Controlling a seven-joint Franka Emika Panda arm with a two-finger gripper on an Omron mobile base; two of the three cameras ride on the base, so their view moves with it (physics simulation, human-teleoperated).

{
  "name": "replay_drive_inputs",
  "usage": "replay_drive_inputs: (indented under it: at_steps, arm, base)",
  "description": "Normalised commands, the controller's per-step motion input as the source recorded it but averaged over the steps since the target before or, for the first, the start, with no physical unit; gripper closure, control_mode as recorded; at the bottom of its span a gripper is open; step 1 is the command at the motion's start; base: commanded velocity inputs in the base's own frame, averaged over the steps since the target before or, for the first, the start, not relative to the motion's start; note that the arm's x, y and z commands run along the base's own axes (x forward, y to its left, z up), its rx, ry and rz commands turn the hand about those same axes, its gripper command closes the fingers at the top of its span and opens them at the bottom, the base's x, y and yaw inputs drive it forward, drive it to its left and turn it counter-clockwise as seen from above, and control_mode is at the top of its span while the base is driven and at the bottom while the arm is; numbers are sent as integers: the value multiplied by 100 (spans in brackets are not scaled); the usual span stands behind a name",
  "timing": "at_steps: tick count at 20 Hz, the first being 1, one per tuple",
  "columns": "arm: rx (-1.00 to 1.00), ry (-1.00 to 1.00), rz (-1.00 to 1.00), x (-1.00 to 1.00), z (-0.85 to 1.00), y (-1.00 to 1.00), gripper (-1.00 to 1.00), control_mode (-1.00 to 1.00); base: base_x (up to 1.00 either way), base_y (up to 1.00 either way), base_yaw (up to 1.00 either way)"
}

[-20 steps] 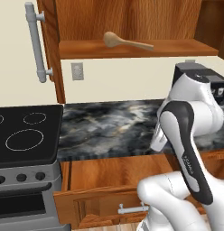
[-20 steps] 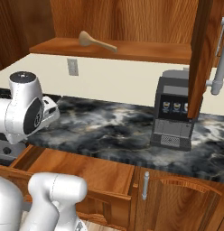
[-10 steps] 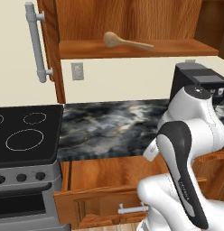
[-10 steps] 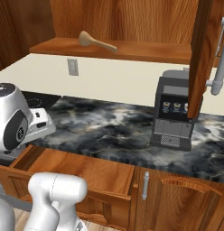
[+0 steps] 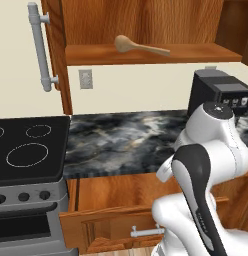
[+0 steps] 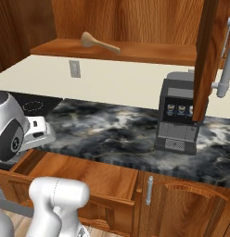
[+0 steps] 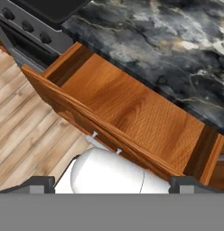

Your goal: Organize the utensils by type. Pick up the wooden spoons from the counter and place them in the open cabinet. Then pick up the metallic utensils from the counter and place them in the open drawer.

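Above open drawer | fingers spread wide, empty | wooden spoon on cabinet shelf

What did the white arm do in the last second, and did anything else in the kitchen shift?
The white arm swung lower and leftward, toward the open reddish-brown wooden drawer; its open tool now looks down into it, holding nothing. The tan wooden spoon on the cabinet shelf, the black coffee machine and the black marbled stone counter stayed put.

This is a kitchen, with a black stove, a stone counter, wooden cabinets and a coffee machine.
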Motion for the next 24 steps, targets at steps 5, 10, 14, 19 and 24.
replay_drive_inputs:
  at_steps: [5,10,14,19,24]
  arm:
    - [0,0,0,-9,0,0,-100,-100]
    - [0,1,0,-27,-11,-1,-100,100]
    - [0,0,0,0,0,0,-100,100]
    - [0,0,0,0,0,0,-100,100]
    - [0,0,0,0,0,0,-100,100]
  base:
    - [0,0,0]
    - [-29,-1,0]
    - [-88,-1,0]
    - [-90,0,0]
    - [-71,-4,57]
